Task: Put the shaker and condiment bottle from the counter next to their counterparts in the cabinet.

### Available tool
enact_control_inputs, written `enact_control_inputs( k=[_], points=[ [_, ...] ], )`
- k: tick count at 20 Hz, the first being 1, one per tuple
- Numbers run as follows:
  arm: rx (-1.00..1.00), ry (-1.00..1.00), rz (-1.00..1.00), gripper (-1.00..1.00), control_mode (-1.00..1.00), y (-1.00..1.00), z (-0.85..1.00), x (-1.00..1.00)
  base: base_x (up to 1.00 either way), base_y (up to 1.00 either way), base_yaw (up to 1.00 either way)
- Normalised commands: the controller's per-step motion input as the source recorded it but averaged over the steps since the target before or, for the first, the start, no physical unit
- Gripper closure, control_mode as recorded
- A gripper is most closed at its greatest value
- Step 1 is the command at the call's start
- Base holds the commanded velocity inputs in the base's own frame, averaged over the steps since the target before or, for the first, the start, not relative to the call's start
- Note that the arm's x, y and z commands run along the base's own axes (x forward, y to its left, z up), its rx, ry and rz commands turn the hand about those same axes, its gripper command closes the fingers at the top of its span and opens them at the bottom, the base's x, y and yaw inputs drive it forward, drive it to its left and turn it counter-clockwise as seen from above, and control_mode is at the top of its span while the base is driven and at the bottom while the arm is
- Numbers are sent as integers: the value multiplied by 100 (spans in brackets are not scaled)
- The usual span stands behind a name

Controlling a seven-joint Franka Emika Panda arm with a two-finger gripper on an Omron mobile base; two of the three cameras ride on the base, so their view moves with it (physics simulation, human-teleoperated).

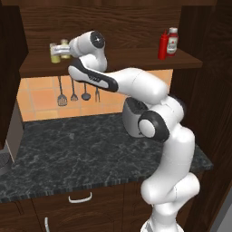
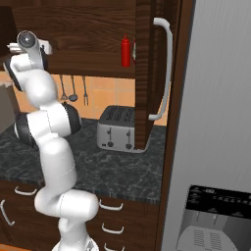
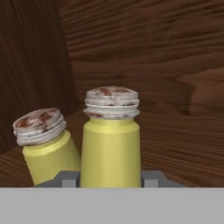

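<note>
The gripper (image 3: 111, 178) is clamped on the shaker (image 3: 111, 144), its two dark tips hugging the yellow-green body low down on either side, and the arm reaches up to the left end of the cabinet (image 1: 113, 27) shelf. The held shaker stands just beside its twin, the second shaker (image 3: 43, 144), which looks tilted in the hand view (that may be only the camera's angle). From the left base view the pair reads as a small pale-yellow cluster at the gripper's tip, too small to tell whether the bottoms are on the plank.

To finish this placing well, the shaker should come down straight until its base sits flat on the shelf, then the jaws should part gently and the hand draw back along its own axis, so as not to nudge the neighbour. A sideways drift to the left would likely knock the twin over.

The shaker itself is a short cylinder, yellow-green, with a ribbed silver-grey cap flecked with rust-brown. At the far right of the shelf, well apart, the condiment bottle (image 1: 162, 45) stands upright just beside the labelled bottle (image 1: 172, 41); the counter (image 1: 90, 145) lies below.
</note>
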Motion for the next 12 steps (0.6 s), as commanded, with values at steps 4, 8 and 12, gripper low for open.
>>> enact_control_inputs(
  k=[4,8,12],
  points=[
    [0,-1,13,100,-100,-8,-7,29,0,0,0],
    [0,-19,9,100,-100,-3,-14,-1,0,0,0],
    [0,-16,6,-100,-100,-19,-11,0,0,0,0]
  ],
)
